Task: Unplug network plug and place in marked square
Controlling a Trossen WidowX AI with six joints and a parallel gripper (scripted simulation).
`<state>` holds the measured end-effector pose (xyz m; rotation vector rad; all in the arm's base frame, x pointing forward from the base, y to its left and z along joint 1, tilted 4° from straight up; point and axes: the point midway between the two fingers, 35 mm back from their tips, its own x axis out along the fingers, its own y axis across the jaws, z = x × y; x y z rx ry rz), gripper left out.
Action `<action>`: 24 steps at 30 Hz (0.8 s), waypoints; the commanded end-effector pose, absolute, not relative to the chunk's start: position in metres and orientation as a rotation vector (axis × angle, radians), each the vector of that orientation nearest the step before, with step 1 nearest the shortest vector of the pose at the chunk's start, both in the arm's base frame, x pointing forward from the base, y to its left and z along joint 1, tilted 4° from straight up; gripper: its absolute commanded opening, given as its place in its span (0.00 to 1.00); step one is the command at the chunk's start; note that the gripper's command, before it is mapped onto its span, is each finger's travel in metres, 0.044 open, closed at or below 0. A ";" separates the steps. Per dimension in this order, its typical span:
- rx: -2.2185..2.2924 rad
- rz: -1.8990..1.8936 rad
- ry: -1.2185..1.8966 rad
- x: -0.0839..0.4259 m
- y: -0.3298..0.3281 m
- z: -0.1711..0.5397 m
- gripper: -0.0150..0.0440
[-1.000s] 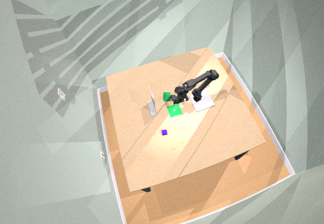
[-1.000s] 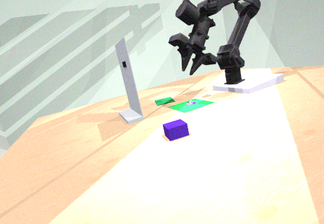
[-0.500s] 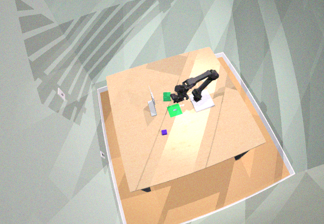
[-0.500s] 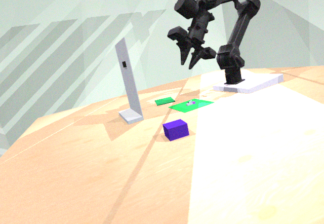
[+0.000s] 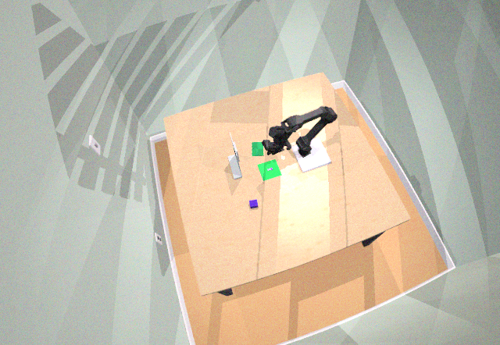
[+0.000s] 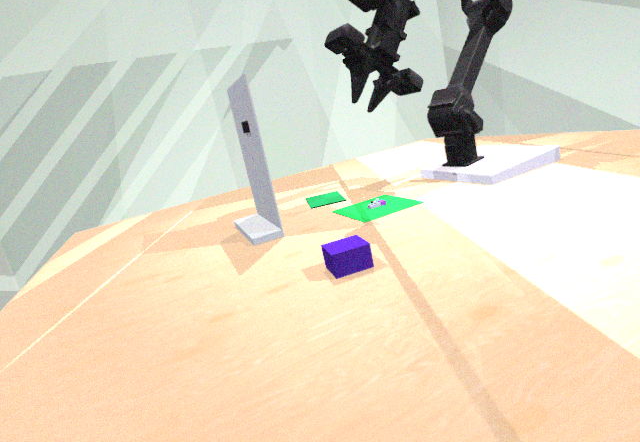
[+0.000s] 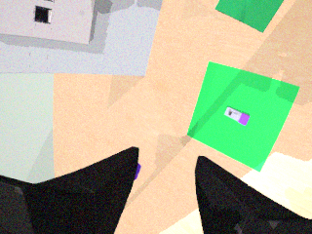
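The plug [image 5: 269,168] [image 6: 376,203] [image 7: 237,112], whitish with a purple end, lies on the table inside the larger bright green square [image 5: 266,174] [image 6: 361,215] [image 7: 214,88]. My gripper [image 5: 268,152] [image 6: 361,107] [image 7: 167,159] is partly open with nothing between its fingers. It hangs well above the table, clear of the plug and the panel. The upright panel [image 5: 234,149] [image 6: 256,168] [image 7: 68,24] stands on its base, and its dark socket [image 6: 245,127] [image 7: 43,15] is empty.
A smaller, darker green patch [image 5: 257,148] [image 6: 325,199] [image 7: 251,12] lies near the square, on the far side in the exterior view. A purple-blue block [image 5: 253,204] [image 6: 347,257] [image 7: 137,171] stands on the table. The arm's base stands on a white plate [image 5: 316,164] [image 6: 522,163].
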<state>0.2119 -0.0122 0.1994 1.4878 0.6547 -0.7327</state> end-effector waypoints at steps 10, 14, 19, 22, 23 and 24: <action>1.485 -0.723 0.660 0.206 -0.011 0.238 0.52; 1.484 -0.722 0.661 0.204 -0.011 0.249 0.52; 1.484 -0.722 0.661 0.204 -0.011 0.250 0.65; 1.484 -0.722 0.661 0.204 -0.011 0.250 0.79; 1.484 -0.722 0.661 0.204 -0.011 0.250 0.83; 1.484 -0.722 0.661 0.204 -0.011 0.250 0.87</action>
